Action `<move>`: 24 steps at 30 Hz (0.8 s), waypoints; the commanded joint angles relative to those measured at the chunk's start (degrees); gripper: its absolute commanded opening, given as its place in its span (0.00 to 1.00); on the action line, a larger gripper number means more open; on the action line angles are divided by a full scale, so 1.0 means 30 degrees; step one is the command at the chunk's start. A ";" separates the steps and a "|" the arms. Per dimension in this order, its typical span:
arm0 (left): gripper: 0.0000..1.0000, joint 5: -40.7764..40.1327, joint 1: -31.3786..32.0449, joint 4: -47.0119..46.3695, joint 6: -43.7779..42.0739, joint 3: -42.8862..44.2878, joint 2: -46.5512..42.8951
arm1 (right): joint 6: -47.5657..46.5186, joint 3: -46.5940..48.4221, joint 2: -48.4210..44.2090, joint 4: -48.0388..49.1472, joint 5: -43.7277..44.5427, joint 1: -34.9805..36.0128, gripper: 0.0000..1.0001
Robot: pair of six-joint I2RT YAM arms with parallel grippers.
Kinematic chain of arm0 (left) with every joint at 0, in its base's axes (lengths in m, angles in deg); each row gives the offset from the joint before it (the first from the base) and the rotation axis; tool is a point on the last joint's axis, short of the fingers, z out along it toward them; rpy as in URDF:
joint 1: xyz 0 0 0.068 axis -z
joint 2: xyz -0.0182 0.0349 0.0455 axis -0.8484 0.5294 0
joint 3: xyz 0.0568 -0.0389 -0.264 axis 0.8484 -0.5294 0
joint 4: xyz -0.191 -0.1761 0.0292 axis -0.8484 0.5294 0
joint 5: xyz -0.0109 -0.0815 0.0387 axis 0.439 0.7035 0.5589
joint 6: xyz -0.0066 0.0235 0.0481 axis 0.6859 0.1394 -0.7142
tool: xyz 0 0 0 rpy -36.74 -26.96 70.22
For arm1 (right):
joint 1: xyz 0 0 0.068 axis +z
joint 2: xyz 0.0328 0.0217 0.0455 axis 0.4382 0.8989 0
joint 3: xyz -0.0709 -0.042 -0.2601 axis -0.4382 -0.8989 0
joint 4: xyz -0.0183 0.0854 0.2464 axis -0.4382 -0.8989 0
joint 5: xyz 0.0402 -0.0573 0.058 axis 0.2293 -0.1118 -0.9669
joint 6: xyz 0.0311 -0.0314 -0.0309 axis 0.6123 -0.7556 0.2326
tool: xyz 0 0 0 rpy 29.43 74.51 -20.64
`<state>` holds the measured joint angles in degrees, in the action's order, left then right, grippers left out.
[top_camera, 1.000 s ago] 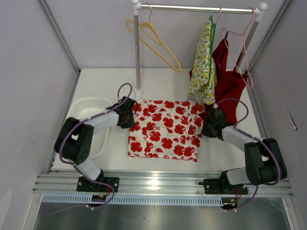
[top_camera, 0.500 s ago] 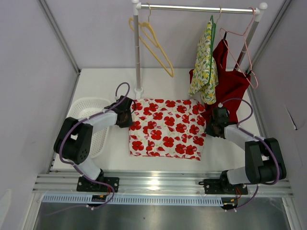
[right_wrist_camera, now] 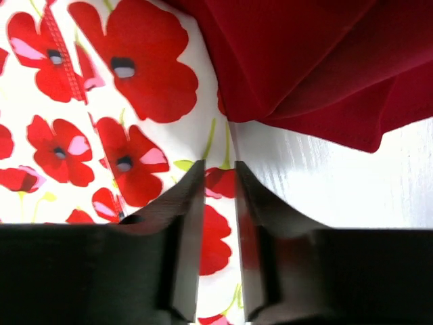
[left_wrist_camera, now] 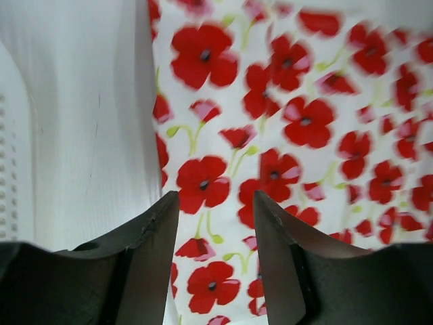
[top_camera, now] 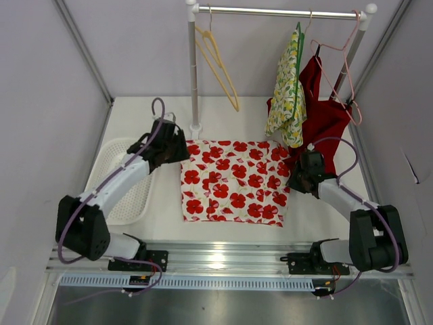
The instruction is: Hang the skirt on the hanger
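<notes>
The skirt [top_camera: 233,181], white with red poppies, lies flat on the table. An empty yellow hanger [top_camera: 218,64] hangs from the rail [top_camera: 277,11] near the left post. My left gripper [top_camera: 177,145] hovers above the skirt's upper left corner. In the left wrist view the left gripper [left_wrist_camera: 215,200] is open, with the skirt [left_wrist_camera: 284,128] well below it and nothing between its fingers. My right gripper [top_camera: 295,177] sits low at the skirt's right edge. The right gripper [right_wrist_camera: 220,166] has its jaws a small way apart over the skirt [right_wrist_camera: 101,101] hem.
A white basket [top_camera: 115,145] stands left of the skirt. A red garment [top_camera: 325,122] on a pink hanger drapes onto the table by my right gripper, and a yellow floral garment [top_camera: 287,95] hangs beside it. The rail's post [top_camera: 194,81] stands behind the skirt.
Both grippers have opened and let go of the skirt's side edges. The left arm has lifted. The yellow hanger has swung on the rail.
</notes>
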<state>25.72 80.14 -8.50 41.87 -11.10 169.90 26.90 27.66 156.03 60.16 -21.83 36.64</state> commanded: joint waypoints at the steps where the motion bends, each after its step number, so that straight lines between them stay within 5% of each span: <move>1: 0.54 -0.0384 0.0100 0.0513 -0.0611 0.2580 -0.2524 | -0.0202 0.0617 -0.1308 -0.0524 -0.0197 0.0140 0.39; 5: 0.58 -0.2605 0.1007 0.1099 -0.0202 0.6468 -0.3172 | -0.0261 0.0908 -0.2073 -0.1140 -0.0402 0.0169 0.62; 8: 0.60 -0.3926 0.2149 0.1098 -0.0754 0.9959 -0.2326 | -0.0291 0.1027 -0.2803 -0.1609 -0.0577 0.0140 0.68; 20: 0.74 -0.7270 0.4759 -0.0277 -0.4065 2.1757 0.5372 | -0.0466 0.1173 -0.4330 -0.2401 -0.1281 0.0169 0.70; 24: 0.74 -0.7416 0.4993 -0.1066 -0.4944 2.3617 0.7485 | -0.0496 0.1232 -0.4417 -0.2343 -0.1368 0.0169 0.70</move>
<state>6.03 94.46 -9.23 31.71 54.85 189.11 26.60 28.71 144.08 53.65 -25.02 36.93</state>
